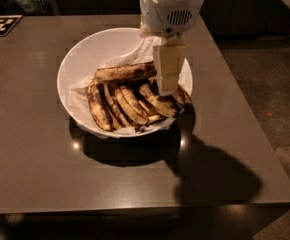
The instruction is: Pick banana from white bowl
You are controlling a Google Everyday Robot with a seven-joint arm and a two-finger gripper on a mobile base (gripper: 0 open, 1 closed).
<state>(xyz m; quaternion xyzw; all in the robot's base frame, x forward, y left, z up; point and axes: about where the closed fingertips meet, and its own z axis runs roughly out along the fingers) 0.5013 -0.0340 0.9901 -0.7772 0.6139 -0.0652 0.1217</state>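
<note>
The white bowl [85,54] stands on the dark table, lined with crumpled white paper. The banana [122,73], long, nearly straight and yellow-brown with dark blotches, lies across the bowl behind a row of several shorter, darker curved bananas [130,106]. My gripper [168,86] hangs down from the white arm head over the bowl's right part, its cream fingers just right of the banana's right end and above the short bananas. It hides that end of the banana and part of the bowl's right rim.
The dark brown table [40,169] ends at a right edge [250,129] and a front edge near the bottom. A black-and-white marker tag [0,25] lies at the far left. The floor lies to the right.
</note>
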